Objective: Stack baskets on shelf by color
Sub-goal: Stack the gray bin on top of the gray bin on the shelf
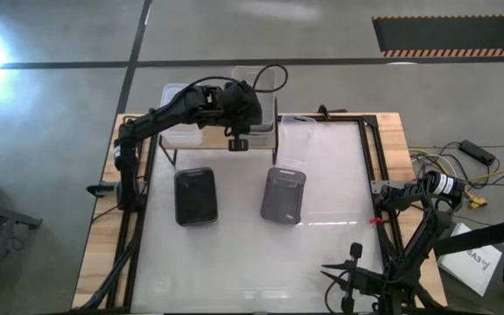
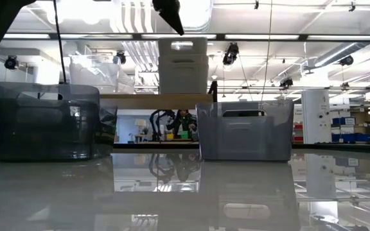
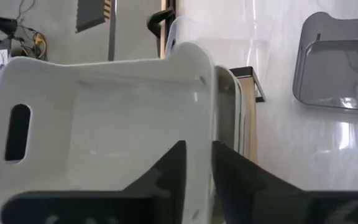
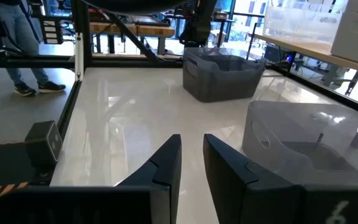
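Note:
A stack of white baskets (image 2: 182,70) stands on the right half of the wooden shelf (image 2: 148,101), and a clear basket (image 1: 180,122) stands on its left half. My left gripper (image 1: 238,131) is over the stack, slightly open around the top white basket's rim. A dark grey basket (image 1: 196,196), a lighter grey basket (image 1: 284,194) and a clear basket (image 1: 296,140) rest on the table by their bottoms. My right gripper (image 4: 191,143) waits near the table's near right corner, its fingers close together and empty. My left gripper has the top white basket's near short end wall (image 3: 199,134) between its fingers, one finger inside the basket (image 3: 166,168) and one outside (image 3: 235,171). The fingers come from above, slanting down across the rim. In the low view the basket (image 2: 182,46) sits upright on the stack.
A black metal frame (image 1: 370,166) runs along the table's sides. The two grey baskets stand in the table's middle, with bare white tabletop (image 1: 252,262) toward the near edge. Cables (image 1: 462,166) lie beyond the right edge. A person's legs (image 4: 17,37) show in the room.

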Action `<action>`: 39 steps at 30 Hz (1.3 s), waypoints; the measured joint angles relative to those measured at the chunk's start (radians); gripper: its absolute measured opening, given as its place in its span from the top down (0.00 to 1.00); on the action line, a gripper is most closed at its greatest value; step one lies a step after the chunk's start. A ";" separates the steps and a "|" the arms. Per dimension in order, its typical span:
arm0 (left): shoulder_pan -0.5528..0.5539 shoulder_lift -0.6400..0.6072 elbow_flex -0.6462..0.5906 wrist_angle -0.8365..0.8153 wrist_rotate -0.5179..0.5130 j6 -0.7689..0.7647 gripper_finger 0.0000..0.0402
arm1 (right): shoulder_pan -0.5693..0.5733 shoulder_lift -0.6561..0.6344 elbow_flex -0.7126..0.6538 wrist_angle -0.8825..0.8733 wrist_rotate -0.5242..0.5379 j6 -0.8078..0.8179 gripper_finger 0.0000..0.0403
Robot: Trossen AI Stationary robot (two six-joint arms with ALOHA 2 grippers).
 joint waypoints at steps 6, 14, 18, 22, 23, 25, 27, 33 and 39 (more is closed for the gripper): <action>-0.007 -0.010 0.020 0.018 0.000 -0.007 0.73 | 0.000 0.000 0.000 0.000 0.000 0.000 0.85; -0.014 -0.017 0.027 0.081 -0.138 -0.141 0.71 | -0.001 0.000 0.000 -0.001 0.000 0.000 0.85; 0.037 -0.003 0.007 0.106 -0.357 -0.300 0.71 | -0.003 0.000 0.000 0.000 0.000 0.001 0.85; 0.130 0.000 -0.006 0.097 -0.197 -0.496 0.70 | -0.003 0.000 0.000 0.000 -0.006 0.003 0.85; 0.154 -0.001 -0.006 0.090 -0.130 -0.538 0.70 | -0.003 0.000 0.000 0.000 -0.007 0.003 0.85; 0.191 -0.002 -0.006 0.059 -0.048 -0.610 0.69 | -0.003 0.000 0.000 0.000 -0.007 0.001 0.85; 0.206 -0.002 -0.007 0.026 -0.037 -0.643 0.67 | -0.003 0.000 0.000 0.000 -0.007 0.001 0.85; 0.205 -0.002 -0.007 -0.013 -0.064 -0.686 0.63 | -0.003 0.000 0.000 0.000 -0.007 0.002 0.85; 0.204 0.012 -0.048 -0.024 -0.116 -0.757 0.63 | -0.003 0.000 0.000 0.000 -0.007 0.002 0.85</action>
